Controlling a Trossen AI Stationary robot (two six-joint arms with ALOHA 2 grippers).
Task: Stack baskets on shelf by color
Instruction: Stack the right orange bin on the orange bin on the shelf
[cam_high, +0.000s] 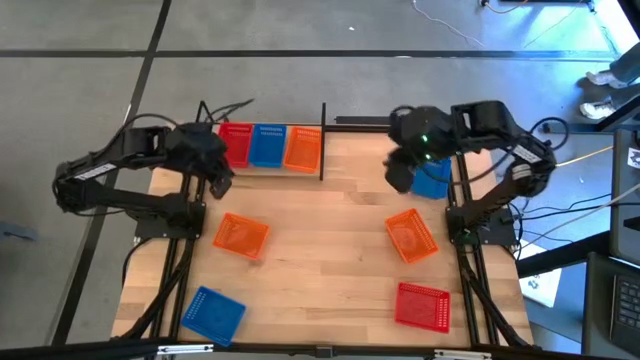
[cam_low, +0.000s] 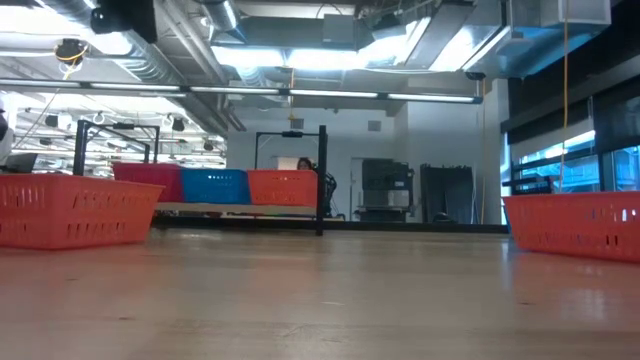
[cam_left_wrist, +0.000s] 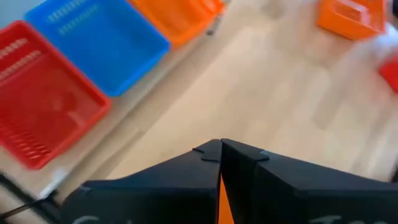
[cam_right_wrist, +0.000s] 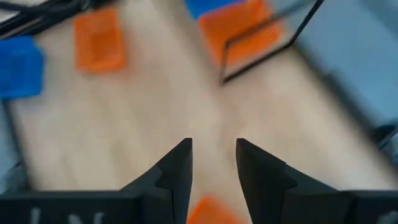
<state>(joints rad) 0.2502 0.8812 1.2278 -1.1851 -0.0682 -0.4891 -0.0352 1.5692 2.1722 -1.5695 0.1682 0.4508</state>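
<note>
While baskets (cam_high: 268, 145) fill shelf (cam_high: 322, 140), left pincer (cam_high: 222, 182) hovers beside.

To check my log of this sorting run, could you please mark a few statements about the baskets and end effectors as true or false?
1. The narrow wooden shelf holds a red perforated plastic basket, a blue shelf basket and an orange shelf basket side by side. True.
2. The right end effector grips a red basket. False: it is open and empty.
3. Two orange baskets lie on the wooden tabletop: the left orange basket and the right orange basket. True.
4. The loose red basket lies on the left arm's side. False: it lies on the right arm's side.
</note>
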